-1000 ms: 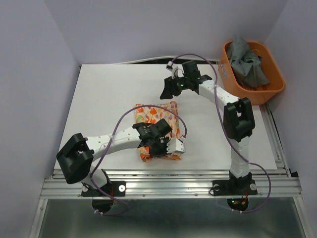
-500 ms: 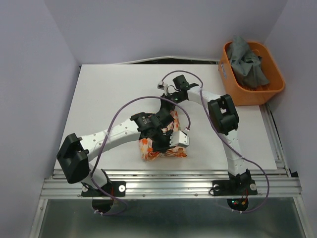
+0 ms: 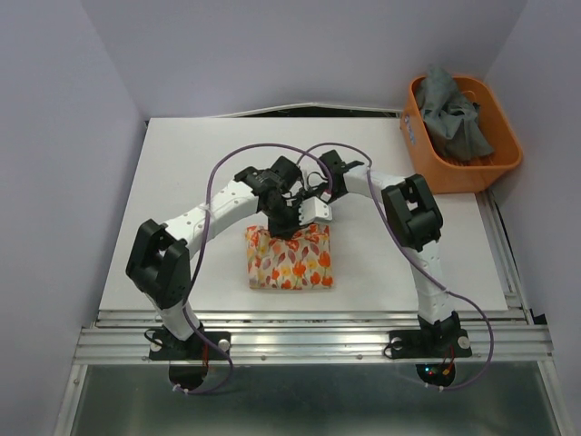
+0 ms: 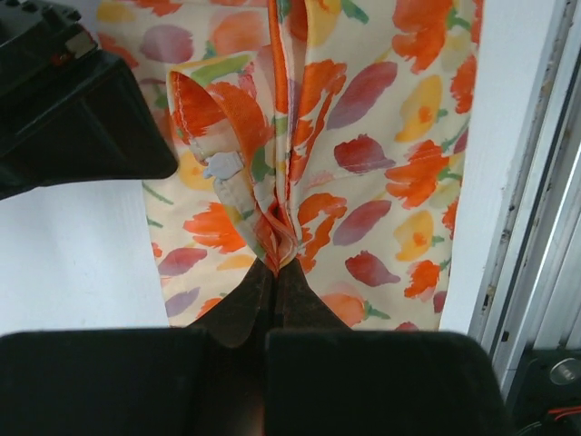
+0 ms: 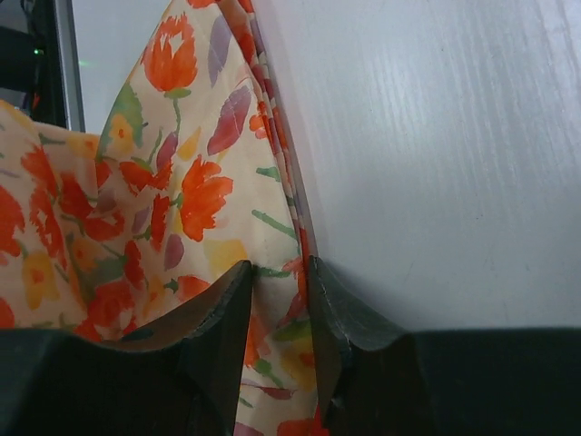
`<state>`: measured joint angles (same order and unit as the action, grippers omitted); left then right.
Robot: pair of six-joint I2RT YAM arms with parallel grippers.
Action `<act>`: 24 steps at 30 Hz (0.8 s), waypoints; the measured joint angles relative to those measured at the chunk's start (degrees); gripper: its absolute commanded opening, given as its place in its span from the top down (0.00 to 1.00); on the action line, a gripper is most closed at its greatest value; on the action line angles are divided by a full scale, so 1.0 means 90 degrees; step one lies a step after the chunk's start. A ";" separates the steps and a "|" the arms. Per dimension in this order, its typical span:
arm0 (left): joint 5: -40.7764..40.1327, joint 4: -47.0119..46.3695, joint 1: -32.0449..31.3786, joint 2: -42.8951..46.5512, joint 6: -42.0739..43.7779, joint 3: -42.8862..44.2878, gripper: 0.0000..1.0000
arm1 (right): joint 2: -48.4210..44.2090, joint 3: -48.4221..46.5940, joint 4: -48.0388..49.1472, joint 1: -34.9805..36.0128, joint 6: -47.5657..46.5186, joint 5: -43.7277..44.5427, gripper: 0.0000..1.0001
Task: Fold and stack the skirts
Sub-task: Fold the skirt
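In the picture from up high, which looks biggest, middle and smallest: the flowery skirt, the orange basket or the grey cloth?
1. Orange plastic basket
2. Cream flowery folded skirt, close behind
3. Dark grey crumpled cloth in the basket

**A:** Which item carries the pattern?
**B:** The printed skirt [image 3: 290, 257] — cream ground with orange, red, yellow and mauve leaf shapes and green stems.

**A:** And the remaining items?
**B:** Grey skirt [image 3: 454, 113], plain dark; basket [image 3: 504, 163], solid orange; table [image 3: 182, 182], white; arm links white — their joints black.
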<state>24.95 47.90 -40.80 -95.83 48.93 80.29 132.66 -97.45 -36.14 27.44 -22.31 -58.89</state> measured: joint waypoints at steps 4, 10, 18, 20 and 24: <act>-0.0046 -0.0136 0.0221 -0.0204 0.0192 0.0000 1.00 | -0.0058 0.0102 -0.0129 0.0002 -0.0053 -0.0032 0.64; -0.0138 -0.0474 0.0350 -0.0452 0.0352 0.0000 1.00 | -0.0061 0.0102 -0.0231 0.0002 -0.0097 -0.0034 0.65; -0.0340 -0.1090 0.0381 -0.0476 0.0644 -0.0231 1.00 | -0.0061 0.0102 -0.0277 0.0002 -0.0097 -0.0027 0.67; -0.0427 -0.1253 0.0379 -0.0478 0.0733 -0.0347 1.00 | -0.0061 0.0102 -0.0282 0.0002 -0.0097 -0.0027 0.67; -0.0539 -0.1496 0.0379 -0.0563 0.0823 -0.0410 0.99 | -0.0061 0.0102 -0.0304 0.0002 -0.0097 -0.0027 0.67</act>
<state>20.10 34.44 -37.39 -100.90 56.34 76.60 132.11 -96.53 -38.87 27.46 -23.18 -59.13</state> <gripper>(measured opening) 0.044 0.336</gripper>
